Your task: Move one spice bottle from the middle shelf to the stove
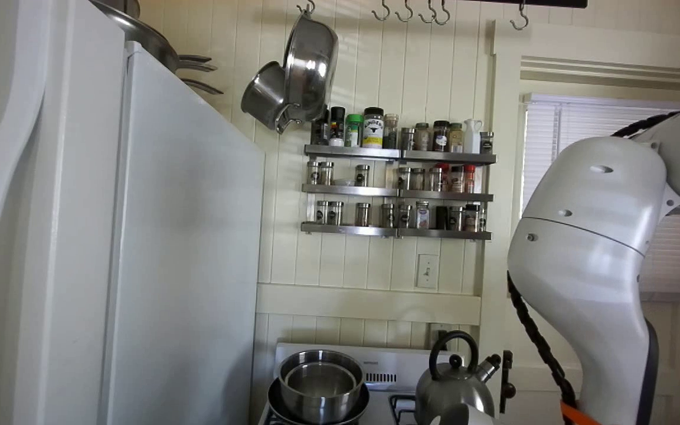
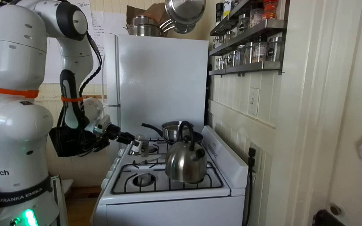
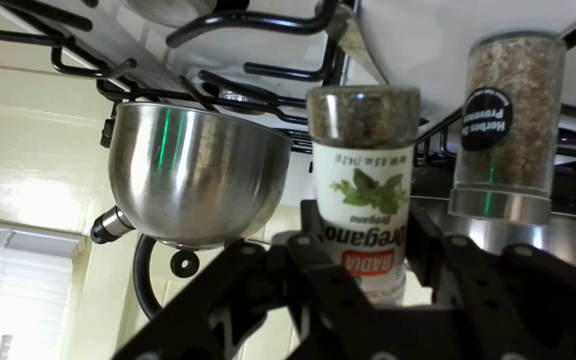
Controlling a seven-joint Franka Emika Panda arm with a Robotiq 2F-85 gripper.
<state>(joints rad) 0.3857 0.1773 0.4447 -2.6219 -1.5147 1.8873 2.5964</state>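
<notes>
My gripper (image 3: 363, 222) is shut on a spice bottle (image 3: 365, 175) with a white oregano label. The wrist picture stands upside down, so the bottle's base shows at the top. In an exterior view the gripper (image 2: 133, 140) holds the bottle (image 2: 137, 145) slightly tilted over the front of the stove (image 2: 168, 201). I cannot tell whether its base touches the stove. A Herbes de Provence jar (image 3: 510, 120) stands beside it on the stove, also seen in an exterior view as a small jar (image 2: 145, 148). The middle shelf (image 1: 349, 189) holds several jars on the wall.
A steel kettle (image 2: 185, 163) stands on the stove's near burners. A steel pot (image 2: 171, 130) sits in a dark pan (image 2: 198, 137) by the fridge (image 2: 163, 78). A spoon-like utensil (image 2: 151, 160) lies on the stove between the grates. The fridge rises behind the stove.
</notes>
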